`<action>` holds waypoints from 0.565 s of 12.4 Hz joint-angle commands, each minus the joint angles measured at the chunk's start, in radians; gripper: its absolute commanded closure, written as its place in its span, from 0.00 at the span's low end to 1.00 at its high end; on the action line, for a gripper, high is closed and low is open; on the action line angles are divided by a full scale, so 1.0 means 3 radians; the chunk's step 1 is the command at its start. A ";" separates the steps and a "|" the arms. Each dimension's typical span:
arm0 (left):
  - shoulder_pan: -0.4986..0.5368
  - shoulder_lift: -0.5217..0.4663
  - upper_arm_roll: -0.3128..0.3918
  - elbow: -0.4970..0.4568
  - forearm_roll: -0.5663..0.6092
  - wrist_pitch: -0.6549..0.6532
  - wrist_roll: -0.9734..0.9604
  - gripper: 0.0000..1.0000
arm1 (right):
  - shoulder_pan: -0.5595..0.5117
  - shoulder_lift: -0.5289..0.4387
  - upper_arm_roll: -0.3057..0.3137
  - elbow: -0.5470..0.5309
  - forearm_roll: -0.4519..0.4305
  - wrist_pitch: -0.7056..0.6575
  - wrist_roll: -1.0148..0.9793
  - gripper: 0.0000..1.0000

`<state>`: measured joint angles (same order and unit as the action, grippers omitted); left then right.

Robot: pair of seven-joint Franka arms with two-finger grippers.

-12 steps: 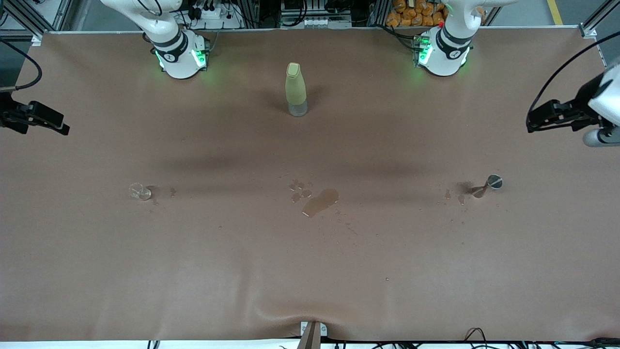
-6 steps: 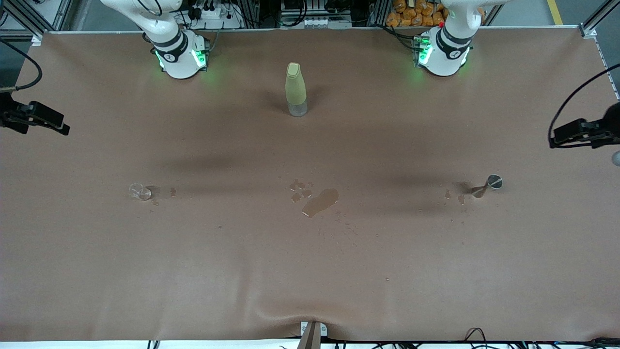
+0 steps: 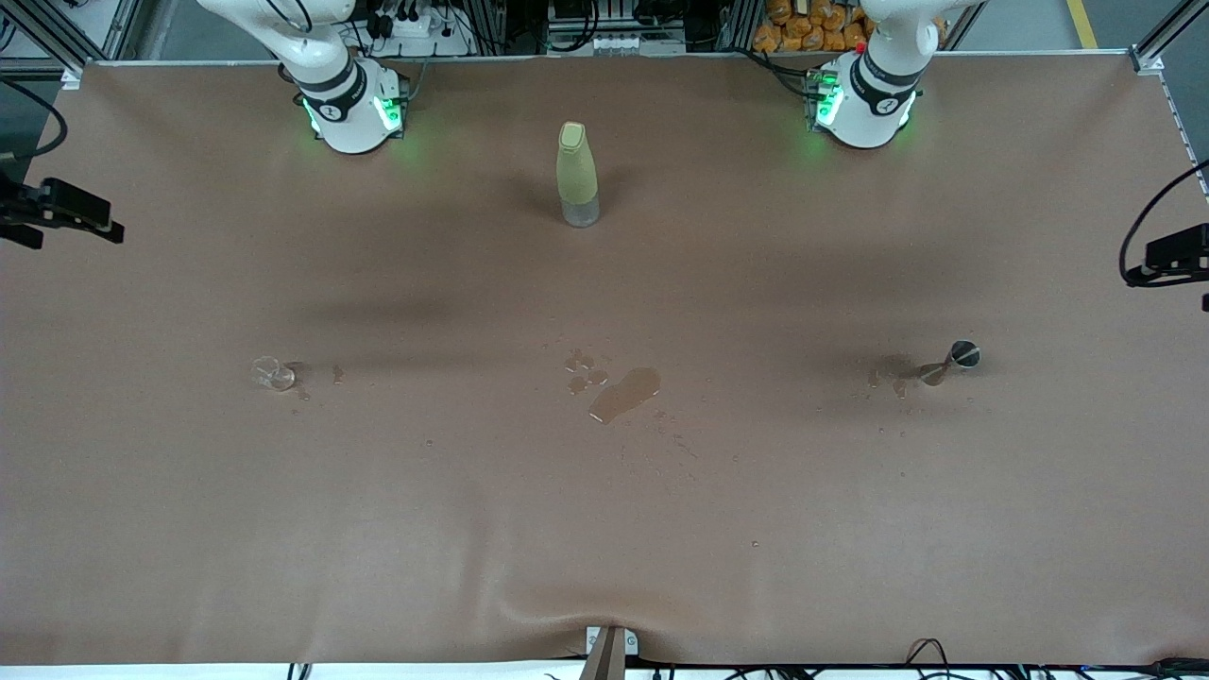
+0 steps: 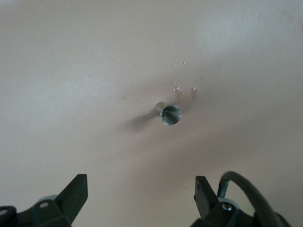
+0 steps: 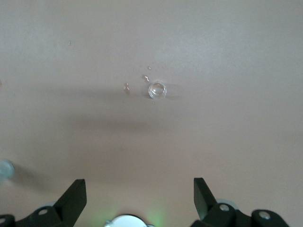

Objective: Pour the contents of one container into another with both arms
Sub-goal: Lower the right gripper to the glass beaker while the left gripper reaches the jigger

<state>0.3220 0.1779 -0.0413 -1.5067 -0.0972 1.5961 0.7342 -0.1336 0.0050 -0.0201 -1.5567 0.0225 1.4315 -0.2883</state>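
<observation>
1. Two grippers show at the edges of my front view, both up in the air. The right gripper (image 3: 66,215) hangs over the table edge at the right arm's end. In its wrist view the fingers (image 5: 73,196) stand spread wide with nothing between them.
2. Next along, I see the glass cup (image 3: 272,374) standing upright on the brown table (image 3: 604,529), toward the right arm's end. It stands alone and well apart from the right gripper. A few small wet spots (image 3: 336,375) lie just beside it.
3. At mid-table a tall yellow-green bottle (image 3: 576,175) stands upright between the two arm bases, farther from the front camera than both cups.
4. Nearer the front camera than the bottle, a brown puddle (image 3: 625,394) with a few smaller blots beside it lies on the table, roughly midway between the two cups.
5. Toward the left arm's end I see the metal cup (image 3: 952,360), with its round rim and narrow foot. From the left wrist view I look straight down into its open mouth (image 4: 171,114), so it stands upright. Droplets (image 3: 895,383) spot the table just beside it.
6. Last, the left gripper (image 3: 1176,257) hangs over the table edge at the left arm's end, well apart from the metal cup. Its fingers (image 4: 204,191) are spread wide and hold nothing.
7. Nothing stands between either gripper and its nearest cup.
</observation>
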 commanded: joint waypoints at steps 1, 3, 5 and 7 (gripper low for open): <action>0.0235 0.0230 -0.0021 0.0139 -0.0080 0.0008 0.0890 0.00 | -0.0239 -0.0012 0.0026 0.0009 -0.0034 -0.0072 -0.0734 0.00; 0.0276 0.0332 -0.0021 0.0139 -0.0187 0.0008 0.0984 0.00 | -0.0398 -0.0011 0.0026 -0.0001 -0.0034 -0.0073 -0.1362 0.00; 0.0272 0.0439 -0.0021 0.0119 -0.0320 0.0003 0.1090 0.00 | -0.0520 0.0004 0.0021 -0.0016 -0.0034 -0.0057 -0.2067 0.00; 0.0272 0.0537 -0.0021 0.0124 -0.0503 0.0008 0.1091 0.00 | -0.0526 0.0024 -0.0091 -0.0032 -0.0039 -0.0027 -0.2732 0.00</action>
<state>0.4030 0.3099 -0.0458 -1.4940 -0.1951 1.6013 1.0418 -0.2790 0.0088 -0.0351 -1.5628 0.0220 1.4206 -0.9458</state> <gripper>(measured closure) 0.000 0.000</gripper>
